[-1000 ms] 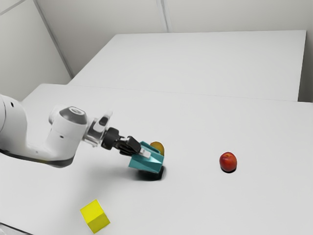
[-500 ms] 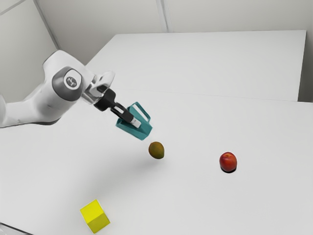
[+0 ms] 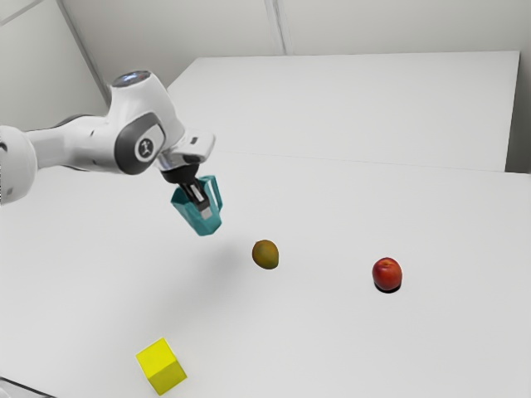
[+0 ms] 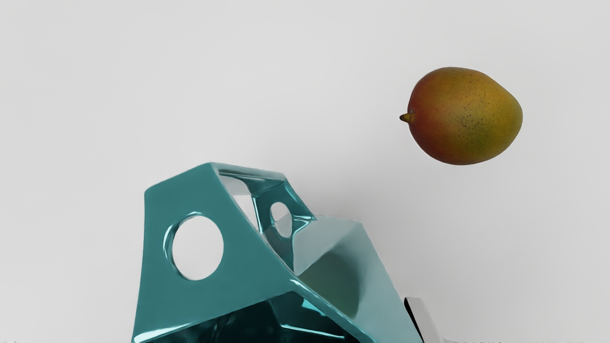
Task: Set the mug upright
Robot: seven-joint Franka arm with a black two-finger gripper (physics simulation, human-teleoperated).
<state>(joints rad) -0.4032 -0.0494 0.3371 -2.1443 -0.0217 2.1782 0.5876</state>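
While the gripper (image 3: 206, 212) grasps the teal mug (image 4: 252, 262) aloft, on the arm's side of the mango (image 3: 265, 254), righting seems the step in hand; the mug leans, so next comes levelling its base, then lowering it onto the counter (image 3: 332, 332) without touching the mango.

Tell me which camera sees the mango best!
The wrist view: the mango looks big there, with its stem and speckles. The exterior view shows it small on the table, too far off to see speckles.
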